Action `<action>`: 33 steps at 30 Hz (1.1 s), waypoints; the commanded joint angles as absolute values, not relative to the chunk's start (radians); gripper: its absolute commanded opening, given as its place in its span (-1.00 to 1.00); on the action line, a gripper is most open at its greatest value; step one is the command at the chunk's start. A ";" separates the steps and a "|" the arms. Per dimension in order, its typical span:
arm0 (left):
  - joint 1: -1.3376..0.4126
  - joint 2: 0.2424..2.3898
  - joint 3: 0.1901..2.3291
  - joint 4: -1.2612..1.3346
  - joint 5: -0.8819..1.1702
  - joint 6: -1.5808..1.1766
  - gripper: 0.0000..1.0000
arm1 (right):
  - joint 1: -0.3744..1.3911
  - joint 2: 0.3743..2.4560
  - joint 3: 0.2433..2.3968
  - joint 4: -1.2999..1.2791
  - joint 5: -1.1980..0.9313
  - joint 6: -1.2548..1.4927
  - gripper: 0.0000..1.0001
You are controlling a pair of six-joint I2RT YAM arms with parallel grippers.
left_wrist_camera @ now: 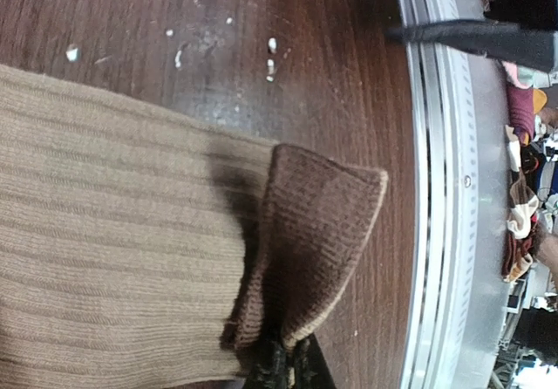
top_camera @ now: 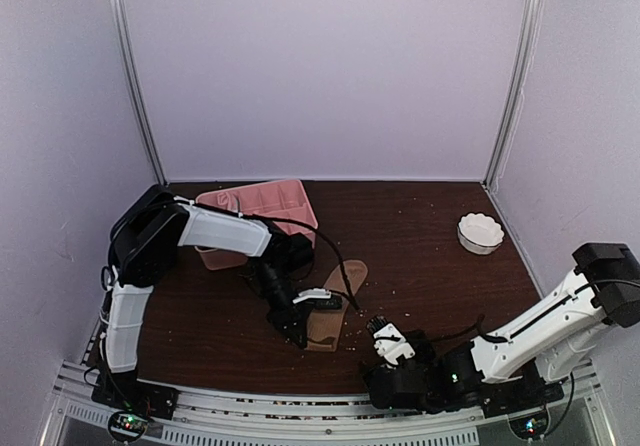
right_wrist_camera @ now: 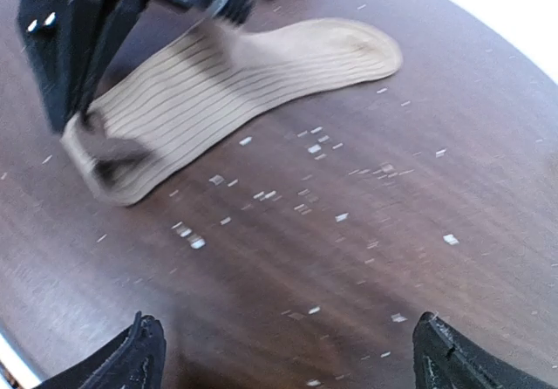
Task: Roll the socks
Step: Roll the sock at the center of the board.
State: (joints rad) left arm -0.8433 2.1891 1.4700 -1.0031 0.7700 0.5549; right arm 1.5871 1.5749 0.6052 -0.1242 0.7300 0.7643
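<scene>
We saw the tan sock (right_wrist_camera: pixel 261 66) flat on the table (right_wrist_camera: pixel 366 258), ribbed, toe pointing away from the near edge. Left gripper (left_wrist_camera: pixel 283 367) was clenched on its cuff, corner folded up, darker brown inside showing. Right gripper (right_wrist_camera: pixel 288 352) stood wide apart, holding nothing, near the sock, not touching.

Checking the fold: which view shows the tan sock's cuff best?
Left wrist: the cuff is close, folded up in the left gripper. Right wrist shows it small, blurred; top view, tiny beside the arm.
</scene>
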 commanded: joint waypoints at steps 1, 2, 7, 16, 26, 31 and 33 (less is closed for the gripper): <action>-0.836 2.225 1.508 -1.078 0.752 0.501 -0.99 | 1.597 1.537 0.554 -0.060 0.882 0.728 0.94; -0.837 2.224 1.507 -1.079 0.760 0.494 -0.99 | 1.599 1.538 0.533 0.023 0.826 0.632 0.82; -0.836 2.248 1.543 -1.138 0.786 0.498 -0.99 | 1.629 1.585 0.539 0.200 0.623 0.370 0.70; -0.836 2.337 1.614 -1.203 0.787 0.451 -0.99 | 1.536 1.662 0.622 0.366 0.349 0.010 0.32; -0.836 2.333 1.599 -1.178 0.736 0.449 -0.99 | 1.368 1.790 0.737 0.331 0.158 -0.105 -0.10; -0.836 2.338 1.595 -1.163 0.717 0.450 -0.99 | 1.355 1.822 0.780 0.297 0.127 -0.135 -0.22; -0.836 2.342 1.600 -1.163 0.712 0.452 -0.98 | 1.352 1.835 0.793 0.285 0.120 -0.139 -0.30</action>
